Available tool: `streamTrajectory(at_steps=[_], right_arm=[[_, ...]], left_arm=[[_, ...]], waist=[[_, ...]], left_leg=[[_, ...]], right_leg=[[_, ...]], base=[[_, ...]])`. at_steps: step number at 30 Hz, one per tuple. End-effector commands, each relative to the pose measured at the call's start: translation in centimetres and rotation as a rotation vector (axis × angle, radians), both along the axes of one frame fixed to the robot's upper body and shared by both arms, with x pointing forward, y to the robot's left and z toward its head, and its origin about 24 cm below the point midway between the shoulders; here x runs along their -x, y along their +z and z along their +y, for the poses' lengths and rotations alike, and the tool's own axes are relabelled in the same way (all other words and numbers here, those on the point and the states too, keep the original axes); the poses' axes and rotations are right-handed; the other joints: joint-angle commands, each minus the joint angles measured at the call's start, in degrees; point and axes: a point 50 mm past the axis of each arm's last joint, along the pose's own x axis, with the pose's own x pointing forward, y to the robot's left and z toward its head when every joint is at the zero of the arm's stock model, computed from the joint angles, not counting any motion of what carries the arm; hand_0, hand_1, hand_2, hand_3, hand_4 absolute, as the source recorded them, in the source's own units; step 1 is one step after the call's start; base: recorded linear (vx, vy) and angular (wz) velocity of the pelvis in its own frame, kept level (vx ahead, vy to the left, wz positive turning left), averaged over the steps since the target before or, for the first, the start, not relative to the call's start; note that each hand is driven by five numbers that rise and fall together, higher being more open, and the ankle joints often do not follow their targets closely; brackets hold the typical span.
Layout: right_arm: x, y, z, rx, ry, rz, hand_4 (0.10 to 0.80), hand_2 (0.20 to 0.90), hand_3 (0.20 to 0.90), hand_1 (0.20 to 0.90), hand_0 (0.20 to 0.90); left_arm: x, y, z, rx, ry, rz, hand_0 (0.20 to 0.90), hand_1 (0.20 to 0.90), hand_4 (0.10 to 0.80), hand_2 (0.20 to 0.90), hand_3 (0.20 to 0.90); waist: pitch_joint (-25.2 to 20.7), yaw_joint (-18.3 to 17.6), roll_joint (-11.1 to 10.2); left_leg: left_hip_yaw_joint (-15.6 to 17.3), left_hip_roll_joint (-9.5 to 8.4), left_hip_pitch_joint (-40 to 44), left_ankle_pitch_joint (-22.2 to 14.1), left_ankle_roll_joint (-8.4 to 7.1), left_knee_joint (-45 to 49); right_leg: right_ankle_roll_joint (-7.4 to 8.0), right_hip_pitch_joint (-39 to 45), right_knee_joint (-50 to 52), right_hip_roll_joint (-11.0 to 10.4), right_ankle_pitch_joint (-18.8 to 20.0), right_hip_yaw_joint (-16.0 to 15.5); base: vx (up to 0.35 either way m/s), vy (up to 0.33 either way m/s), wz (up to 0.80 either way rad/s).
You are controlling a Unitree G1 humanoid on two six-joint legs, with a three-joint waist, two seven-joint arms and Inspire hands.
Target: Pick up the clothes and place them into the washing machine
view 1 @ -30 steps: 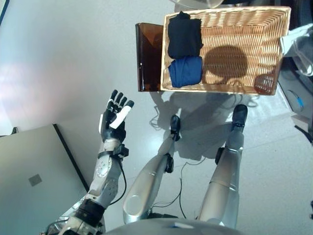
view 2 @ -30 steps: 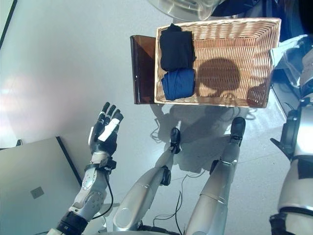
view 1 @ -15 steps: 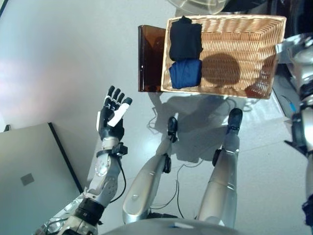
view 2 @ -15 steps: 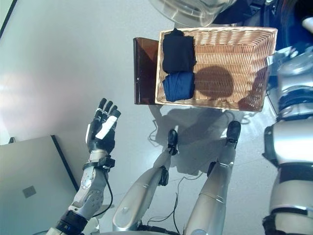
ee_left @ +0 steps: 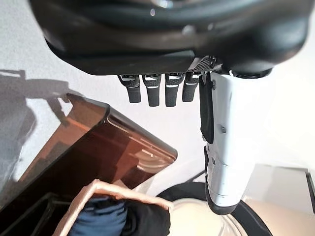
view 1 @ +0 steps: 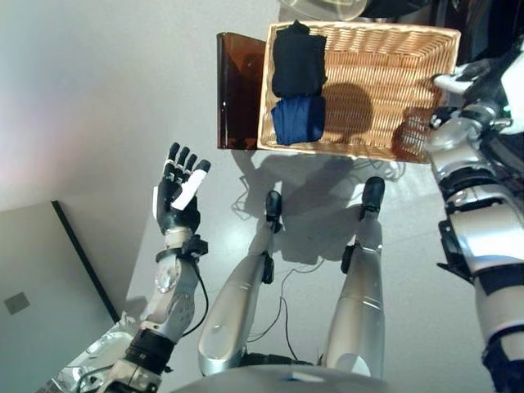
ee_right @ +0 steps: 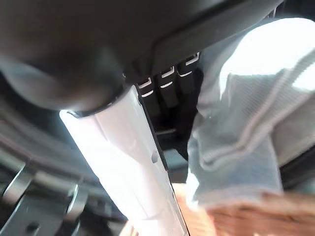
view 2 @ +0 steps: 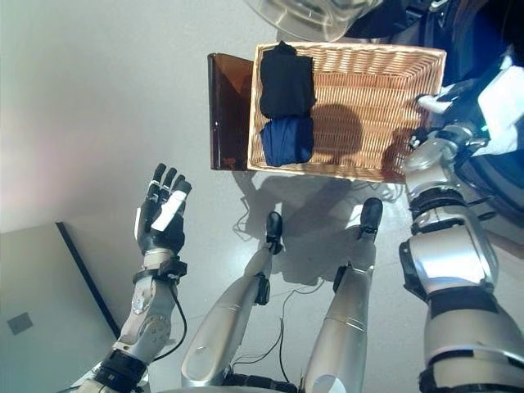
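Floor (view 1: 98,98): pale grey, smooth, glossy; bears a brown translucent table at the far side, with a wicker basket (view 1: 385,82), rectangular, on it; the table's end sticks out past the basket's left wall; a flat grey slab (view 1: 33,286) with a dark edge lies at the near left, well apart from both. Basket: holds a folded black garment (view 1: 298,57) at its far left corner and a folded blue garment (view 1: 298,119) just nearer, the two touching; the rest of its woven bottom shows bare.
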Motion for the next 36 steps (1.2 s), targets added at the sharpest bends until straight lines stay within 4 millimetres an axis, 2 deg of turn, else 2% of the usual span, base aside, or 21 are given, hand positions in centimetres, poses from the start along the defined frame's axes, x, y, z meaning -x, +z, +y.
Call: streamTrajectory(at_steps=[1, 7, 13, 15, 16, 22, 28, 30, 36], right_arm=[[0.1, 3.3, 1.3, 0.18, 0.003, -0.148, 0.8, 0.9, 0.9, 0.9, 0.9], [0.3, -1.0, 3.5, 0.279, 0.092, -0.047, 0.8, 0.9, 0.9, 0.9, 0.9], [0.2, -3.1, 5.5, 0.382, 0.177, 0.039, 0.8, 0.9, 0.9, 0.9, 0.9], [0.2, -3.3, 5.9, 0.393, 0.193, 0.044, 0.8, 0.9, 0.9, 0.9, 0.9], [-0.1, -3.7, 6.9, 0.421, 0.223, 0.069, 0.8, 0.9, 0.9, 0.9, 0.9], [-0.7, -4.9, 9.5, 0.482, 0.311, 0.145, 0.8, 0.9, 0.9, 0.9, 0.9], [-1.4, -5.2, 11.0, 0.448, 0.341, 0.173, 0.8, 0.9, 0.9, 0.9, 0.9], [-1.7, -5.1, 12.2, 0.426, 0.366, 0.17, 0.8, 0.9, 0.9, 0.9, 0.9], [-2.1, -5.0, 14.0, 0.404, 0.403, 0.168, 0.8, 0.9, 0.9, 0.9, 0.9]], left_arm=[[0.5, 1.6, 2.9, -0.047, 0.138, -0.109, 0.9, 0.9, 0.8, 0.9, 0.9], [0.8, -0.6, 4.0, -0.096, 0.188, -0.004, 0.9, 0.9, 0.8, 0.9, 0.9], [1.1, -1.5, 4.7, -0.112, 0.211, 0.037, 0.9, 0.9, 0.8, 0.9, 0.9], [1.2, -1.6, 4.8, -0.114, 0.212, 0.038, 0.9, 0.9, 0.8, 0.9, 0.9], [1.1, -1.7, 4.8, -0.12, 0.209, 0.043, 0.9, 0.9, 0.8, 0.9, 0.9], [1.1, -1.5, 4.9, -0.121, 0.209, 0.031, 0.9, 0.9, 0.8, 0.9, 0.9], [1.1, -0.6, 4.9, -0.142, 0.201, -0.005, 0.9, 0.9, 0.8, 0.9, 0.9], [1.1, -0.6, 4.9, -0.14, 0.206, -0.008, 0.9, 0.9, 0.8, 0.9, 0.9], [1.0, 0.1, 4.7, -0.143, 0.208, -0.033, 0.9, 0.9, 0.8, 0.9, 0.9]], waist=[[0.6, -0.7, 0.4], [0.6, -1.5, -2.0], [0.6, -1.5, -3.4], [0.6, -1.5, -3.7], [0.6, -1.3, -4.1], [0.6, -0.6, -5.1], [0.6, 1.0, -4.7], [0.6, 1.8, -4.3], [0.6, 2.9, -3.9]], left_leg=[[0.0, 2.88, -2.4, -3.8, -4.97, 5.0], [-0.6, 3.4, 0.4, -4.6, -4.7, 5.9], [-1.2, 3.61, 2.3, -5.3, -4.47, 7.1], [-1.3, 3.66, 2.7, -5.4, -4.45, 7.1], [-1.5, 3.73, 3.3, -5.4, -4.45, 7.0], [-2.3, 3.96, 4.5, -4.9, -4.44, 6.3], [-3.7, 3.81, 4.5, -3.7, -4.52, 4.6], [-4.4, 3.72, 4.1, -2.9, -4.56, 3.5], [-5.2, 3.56, 3.4, -1.9, -4.6, 1.8]], right_leg=[[0.13, 4.3, 3.6, 0.2, -8.7, -0.8], [0.11, 8.6, 3.1, 0.0, -8.9, -1.9], [0.11, 11.3, 3.5, 0.0, -9.3, -2.6], [0.14, 11.9, 3.3, 0.1, -9.3, -2.7], [0.18, 12.8, 3.0, 0.2, -9.3, -3.0], [0.21, 14.6, 2.5, 0.1, -9.4, -3.9], [0.12, 14.7, 2.6, -0.1, -9.8, -4.7], [0.11, 14.3, 2.8, -0.3, -9.9, -5.3], [0.21, 13.6, 2.6, -0.8, -9.9, -6.3]], base=[[0.02, 0.024, 0.03], [0.015, 0.002, -0.03], [0.004, 0.0, 0.01], [0.0, 0.0, 0.0], [0.017, 0.007, -0.03], [0.004, -0.001, 0.02], [0.009, 0.001, 0.06], [0.012, 0.011, 0.08], [0.004, 0.003, 0.14]])
